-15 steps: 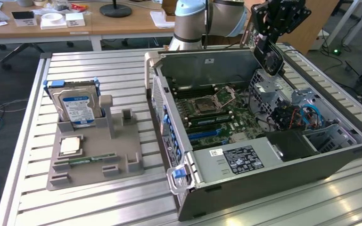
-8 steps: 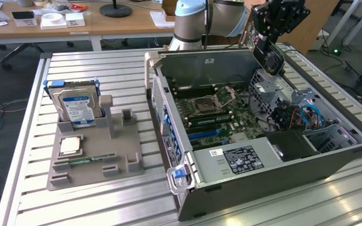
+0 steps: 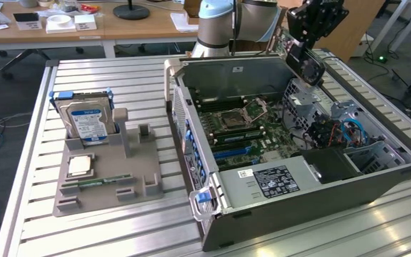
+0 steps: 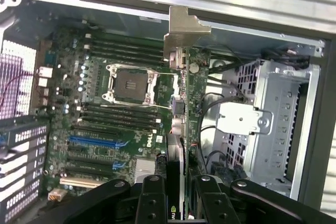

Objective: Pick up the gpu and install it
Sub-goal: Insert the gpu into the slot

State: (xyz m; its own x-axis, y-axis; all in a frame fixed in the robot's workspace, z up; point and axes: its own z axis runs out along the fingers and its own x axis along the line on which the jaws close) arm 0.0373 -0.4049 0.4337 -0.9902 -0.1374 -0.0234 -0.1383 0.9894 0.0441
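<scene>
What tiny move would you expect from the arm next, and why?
Probably a small lift straight up, to bring the gpu higher above the case. The gripper is shut on the gpu, which hangs above the open computer case.

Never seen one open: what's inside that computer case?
A green motherboard with an open processor socket, blue cables, a drive cage. The gpu in the claw hides a strip of board.
</scene>
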